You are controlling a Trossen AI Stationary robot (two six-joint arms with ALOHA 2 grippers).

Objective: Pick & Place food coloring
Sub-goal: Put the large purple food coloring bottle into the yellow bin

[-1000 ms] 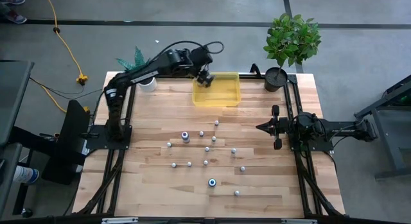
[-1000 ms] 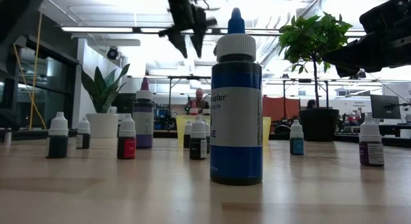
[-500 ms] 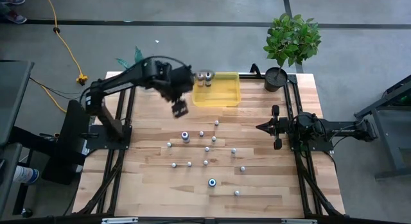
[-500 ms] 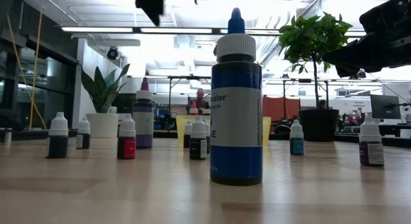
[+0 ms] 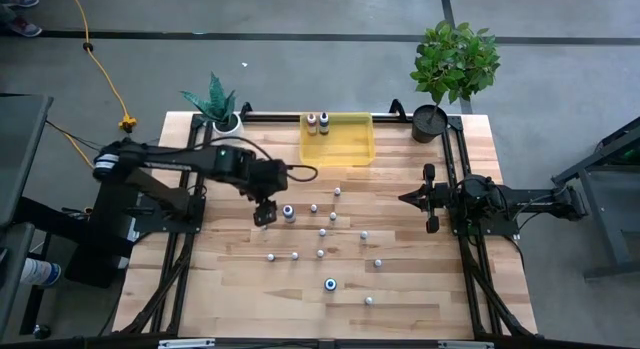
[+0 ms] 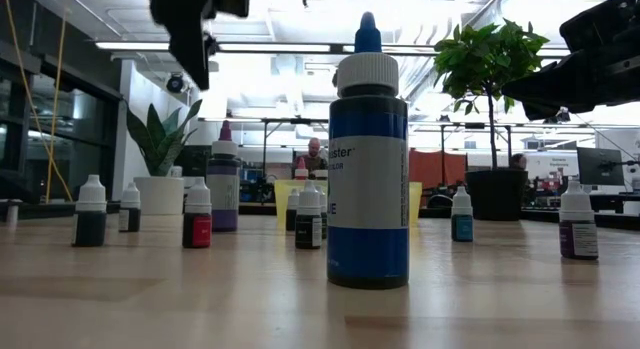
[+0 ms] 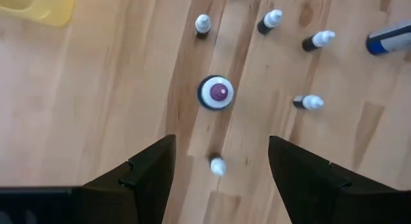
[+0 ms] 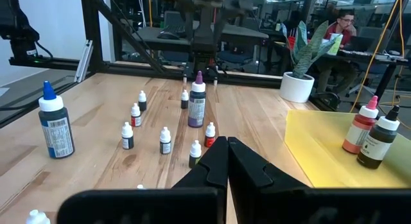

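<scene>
The food coloring bottles stand upright and scattered on the wooden table: a purple-capped one (image 5: 288,211), a large blue-capped one (image 5: 330,284) and several small whitish ones (image 5: 321,232). Two more, pink-capped (image 8: 359,129) and dark-capped (image 8: 380,139), stand in the yellow tray (image 5: 345,147) at the far edge. My left gripper (image 5: 263,211) hangs open above the table, pointing steeply down, just left of the purple-capped bottle (image 7: 215,93); a small whitish bottle (image 7: 218,165) shows below, between its fingers. My right gripper (image 8: 228,150) waits shut at the table's right side.
A small potted plant (image 5: 222,114) stands at the far left corner and a larger one in a dark pot (image 5: 432,117) at the far right. Black frame rails (image 5: 190,239) run along both sides of the table. A person (image 8: 343,25) sits beyond the table.
My left gripper has swung from above the tray's far left corner toward the table's near and left edges and come down beside the purple-capped bottle, rolling as it went and staying open. The two bottles in the tray now show uncovered.
</scene>
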